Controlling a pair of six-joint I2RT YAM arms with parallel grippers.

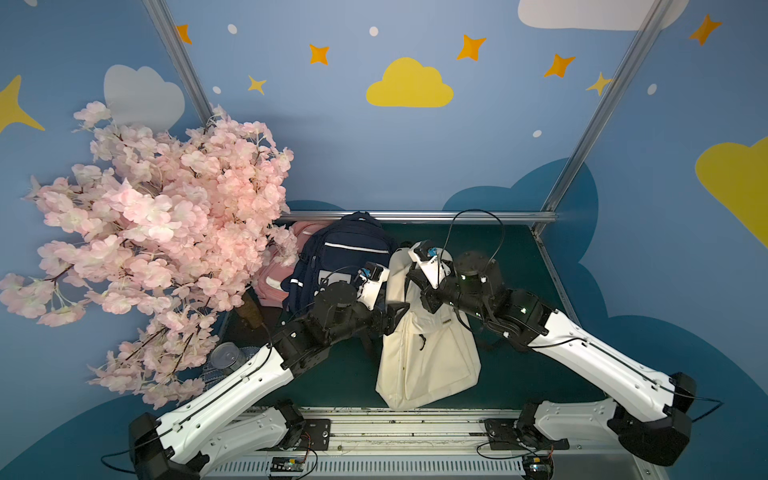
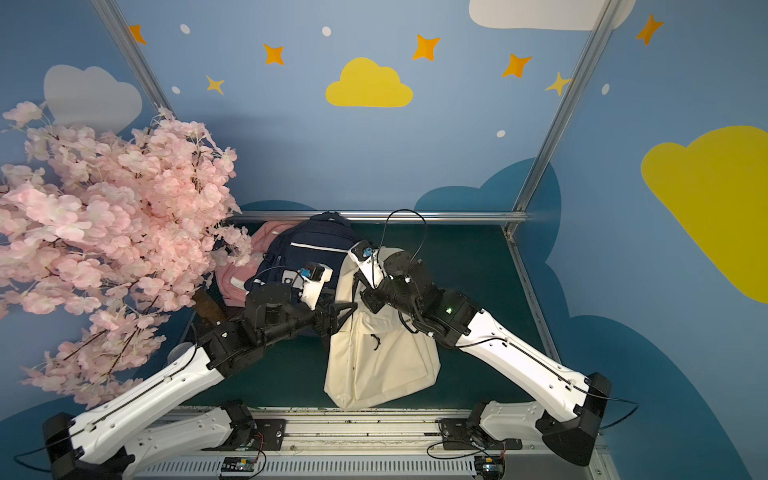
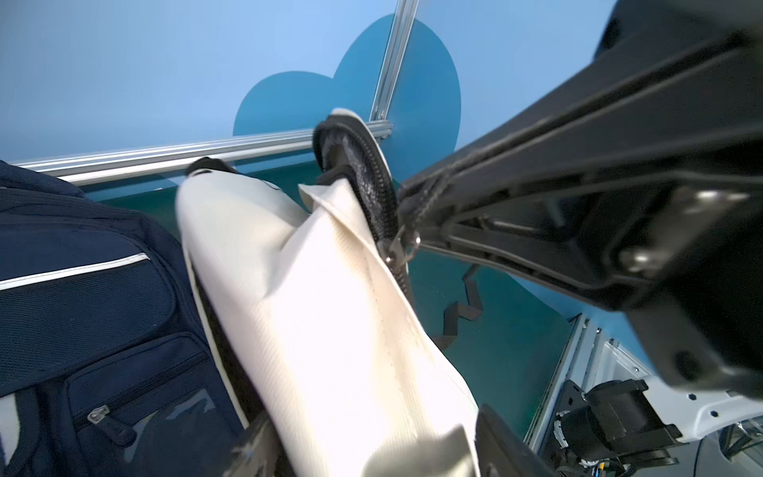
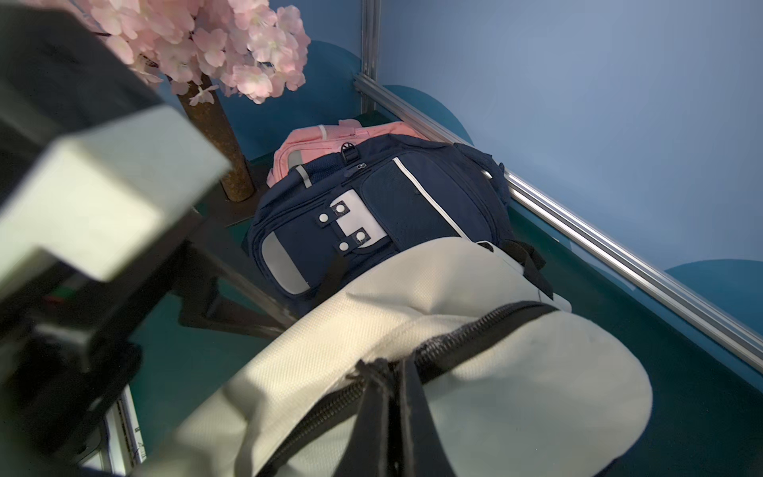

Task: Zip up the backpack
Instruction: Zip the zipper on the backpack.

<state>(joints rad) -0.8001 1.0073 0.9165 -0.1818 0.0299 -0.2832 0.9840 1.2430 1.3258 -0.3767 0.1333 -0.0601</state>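
Zipper cord (image 3: 429, 194) of backpack (image 1: 428, 361) in right tool (image 4: 390, 371)

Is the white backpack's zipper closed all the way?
No, partly open. The slider on the white backpack sits partway along; the black zipper past it gapes.

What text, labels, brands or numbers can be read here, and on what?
Nothing can be read in any view.
White backpack: small dark label on the front, with lettering too small to read.
Navy backpack: grey patch with snaps, no lettering visible.
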